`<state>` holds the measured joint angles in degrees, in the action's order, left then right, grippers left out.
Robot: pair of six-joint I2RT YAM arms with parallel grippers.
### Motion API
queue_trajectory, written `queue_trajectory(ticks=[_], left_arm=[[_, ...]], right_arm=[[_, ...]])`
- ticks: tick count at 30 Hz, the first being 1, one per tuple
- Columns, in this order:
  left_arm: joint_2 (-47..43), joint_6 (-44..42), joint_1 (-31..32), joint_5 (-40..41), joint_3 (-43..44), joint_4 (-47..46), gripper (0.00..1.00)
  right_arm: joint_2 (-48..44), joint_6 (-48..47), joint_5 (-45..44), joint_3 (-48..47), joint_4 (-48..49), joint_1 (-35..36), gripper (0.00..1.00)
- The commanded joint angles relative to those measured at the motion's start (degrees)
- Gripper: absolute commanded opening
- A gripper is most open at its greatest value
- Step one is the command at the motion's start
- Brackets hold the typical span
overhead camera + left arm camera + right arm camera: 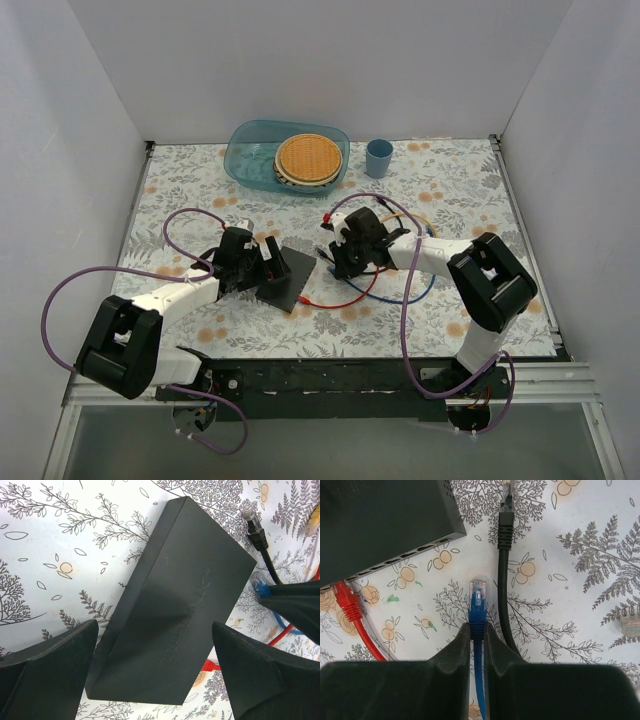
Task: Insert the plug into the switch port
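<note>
Switch lies flat on the floral worktop, near the middle, slightly left of centre and toward the near edge. It sits skewed to the edges, with its port row on the long side facing the right arm.

Left gripper is spread as wide as it goes. In its wrist view the two fingers straddle the near end of the switch, one on each side, holding nothing; cannot tell if either touches the box.

Right gripper is just right of the switch, pinched tight on the blue plug at its boot, the clear tip sticking out past the fingertips. The blue cable trails back between the fingers. The plug tip is near the port-side corner of the switch but apart from it, not in any port.

A red plug is seated in a port toward the near end of the row. A black cable lies on the cloth just beside the blue plug, its plug end loose.

Far edge, well apart from the rest: teal basin with a woven plate in it, blue cup beside it.
</note>
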<state>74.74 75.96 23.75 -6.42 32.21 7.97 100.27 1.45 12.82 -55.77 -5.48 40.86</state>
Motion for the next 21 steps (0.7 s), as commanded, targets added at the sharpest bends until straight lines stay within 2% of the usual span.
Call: queue_trajectory(ticks=[1, 3, 15, 21], left_arm=[[-1.53, -0.73, -0.19, 1.23, -0.57, 1.26, 0.98], [-1.61, -0.64, -0.19, 1.23, -0.57, 1.17, 0.98], [-1.79, -0.64, -0.19, 1.67, -0.3, 1.0, 0.98], [-2.32, -0.29, -0.19, 1.84, -0.56, 0.65, 0.98]], right_arm=[[1.95, -0.13, 0.8, -1.1, -1.29, -0.17, 0.07], [1.86, -0.31, 0.19, -1.18, -1.99, -0.17, 0.01], [-6.13, -1.01, -4.11, 2.68, -1.3, 0.18, 0.01], [-10.97, -1.1, -8.94, 5.93, 0.64, 2.9, 0.01]])
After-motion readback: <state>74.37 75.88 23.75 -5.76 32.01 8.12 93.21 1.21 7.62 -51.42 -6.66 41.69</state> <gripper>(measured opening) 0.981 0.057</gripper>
